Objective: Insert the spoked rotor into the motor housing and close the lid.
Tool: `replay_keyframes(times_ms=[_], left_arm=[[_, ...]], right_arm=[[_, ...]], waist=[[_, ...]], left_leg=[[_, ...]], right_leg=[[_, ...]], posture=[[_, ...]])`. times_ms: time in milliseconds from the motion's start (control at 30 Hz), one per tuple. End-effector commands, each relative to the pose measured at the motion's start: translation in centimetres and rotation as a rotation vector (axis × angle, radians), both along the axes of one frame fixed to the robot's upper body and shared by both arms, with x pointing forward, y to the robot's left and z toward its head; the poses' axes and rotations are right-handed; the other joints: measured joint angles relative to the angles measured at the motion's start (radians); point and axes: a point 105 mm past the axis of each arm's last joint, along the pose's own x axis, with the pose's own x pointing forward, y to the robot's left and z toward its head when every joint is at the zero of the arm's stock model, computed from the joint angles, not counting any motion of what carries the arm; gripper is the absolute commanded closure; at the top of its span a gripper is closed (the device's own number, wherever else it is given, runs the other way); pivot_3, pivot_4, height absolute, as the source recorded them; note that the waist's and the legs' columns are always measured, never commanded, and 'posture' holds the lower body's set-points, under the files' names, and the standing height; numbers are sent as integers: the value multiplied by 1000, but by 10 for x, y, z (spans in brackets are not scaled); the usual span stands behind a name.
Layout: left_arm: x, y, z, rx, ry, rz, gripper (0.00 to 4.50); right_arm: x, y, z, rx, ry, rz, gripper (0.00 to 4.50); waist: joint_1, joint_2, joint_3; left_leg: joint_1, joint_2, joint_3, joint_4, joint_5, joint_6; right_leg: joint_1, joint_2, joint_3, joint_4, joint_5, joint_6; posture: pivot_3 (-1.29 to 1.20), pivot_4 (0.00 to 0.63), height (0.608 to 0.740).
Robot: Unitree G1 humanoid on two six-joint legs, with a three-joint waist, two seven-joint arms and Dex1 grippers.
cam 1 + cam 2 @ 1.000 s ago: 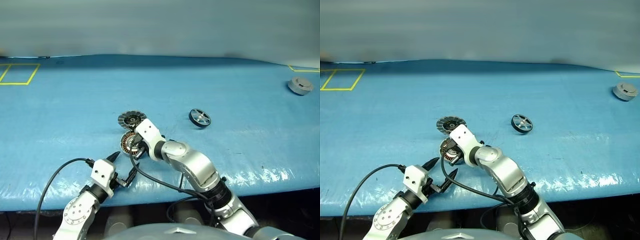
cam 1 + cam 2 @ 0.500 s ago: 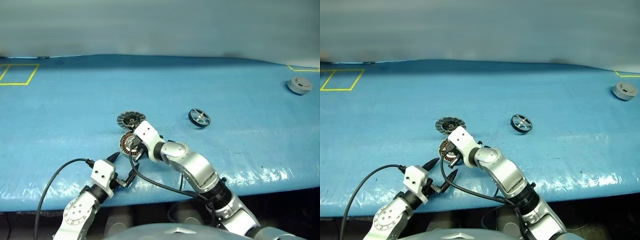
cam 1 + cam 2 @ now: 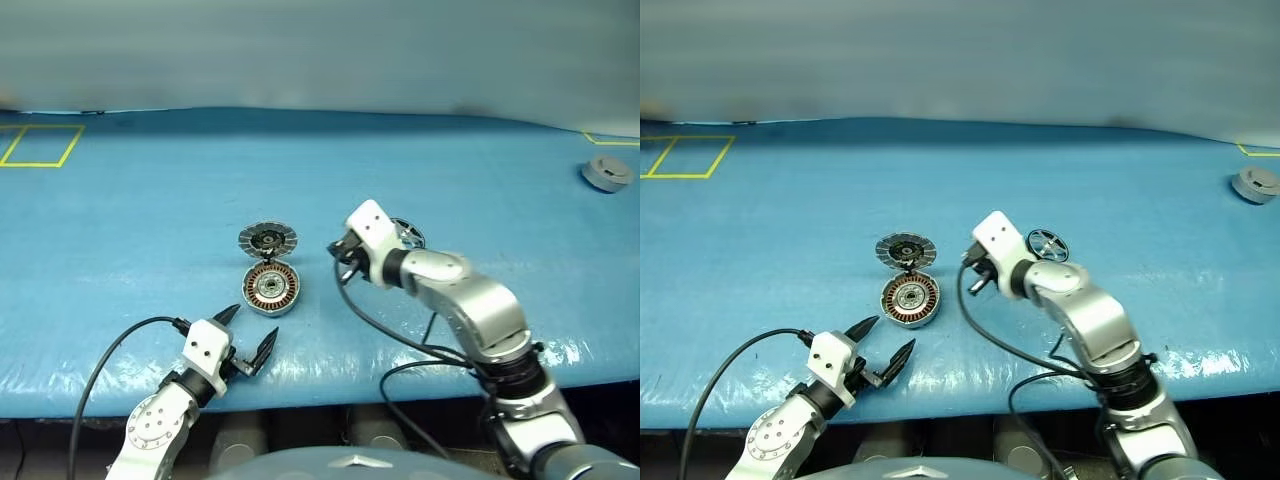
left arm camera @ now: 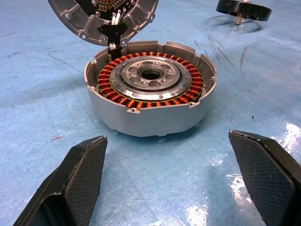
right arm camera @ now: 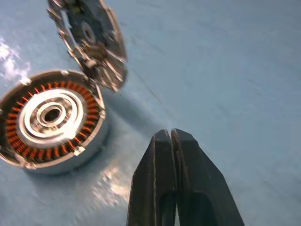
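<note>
Right gripper (image 3: 978, 276): shifted since the earlier frames, off the motor housing (image 3: 271, 289) and out to the right, moving above the blue table cover (image 3: 140, 210) between housing and spoked rotor (image 3: 1046, 244); fingers pressed together at the tips in the right wrist view, empty, nothing grasped. Left gripper (image 3: 247, 333): unmoved near the front edge of the cover, just short of the housing, fingers (image 4: 80, 174) spread wide, empty, the housing seen between them but apart from both. Motor housing: flat on the cover, open upward, ring of copper windings around a silver centre exposed, no rotor inside. Lid (image 3: 267, 239): swung open on the far side of the housing, joined at the rim, inner face of radial silver-and-dark segments shown upward. Spoked rotor: black rim, silver spokes, on the cover to the right of the housing, partly hidden behind the right wrist in the left eye view. Second grey puck (image 3: 607, 172): far right of the cover, well apart. Yellow tape square (image 3: 38, 147): far left corner.
</note>
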Motion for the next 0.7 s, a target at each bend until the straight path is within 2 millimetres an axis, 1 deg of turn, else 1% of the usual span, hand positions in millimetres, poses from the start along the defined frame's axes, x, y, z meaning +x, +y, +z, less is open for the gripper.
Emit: replay_keyframes(times_ms=[33,67,133,200,267,333,467,500,700], left_arm=[[1,-4,11,1,-40,-34,0],[2,-4,11,-1,-39,-39,0],[2,-5,11,-2,-38,-45,0],[3,-6,11,-6,-37,-51,0],[3,-7,11,-9,-36,-52,0],[4,-8,11,-12,-35,-50,0],[3,-7,11,-17,-30,-36,0],[3,-7,10,-18,-29,-31,0],[2,-6,10,-20,-28,-20,0]], right_arm=[[21,-44,24,-49,-77,-141,3224],[27,-56,29,-58,-81,-185,2922],[36,-71,35,-77,-90,-242,2211],[45,-83,38,-76,-82,-301,1571],[50,-87,38,-74,-66,-328,903],[53,-88,34,-43,-24,-339,903],[53,-84,22,-6,45,-342,903],[53,-86,18,-4,53,-352,903],[53,-89,8,1,83,-375,903]], waist=[[0,0,0],[-2,0,0],[-5,0,0],[-7,0,0],[-6,0,0],[-5,0,1],[-4,0,1],[-4,1,1],[-4,1,1]], left_leg=[[0,0,0,0,0,0],[0,0,1,0,0,0],[0,0,3,0,0,0],[0,1,4,0,0,0],[0,1,4,0,0,0],[0,0,4,0,0,0],[-1,0,4,0,-1,1],[-1,0,4,0,-1,1],[-1,0,4,0,-1,1]], right_leg=[[0,0,0,0,0,0],[0,0,1,0,0,0],[0,1,1,0,0,0],[0,1,1,0,0,0],[0,2,1,0,0,0],[0,2,1,0,1,1],[0,1,2,-1,2,3],[0,1,2,-1,4,6],[0,1,2,-1,4,6]], posture=[[0,150,740],[0,150,740],[0,150,740],[0,150,740],[0,150,740],[0,150,740],[0,150,740],[0,150,740],[0,150,740]])
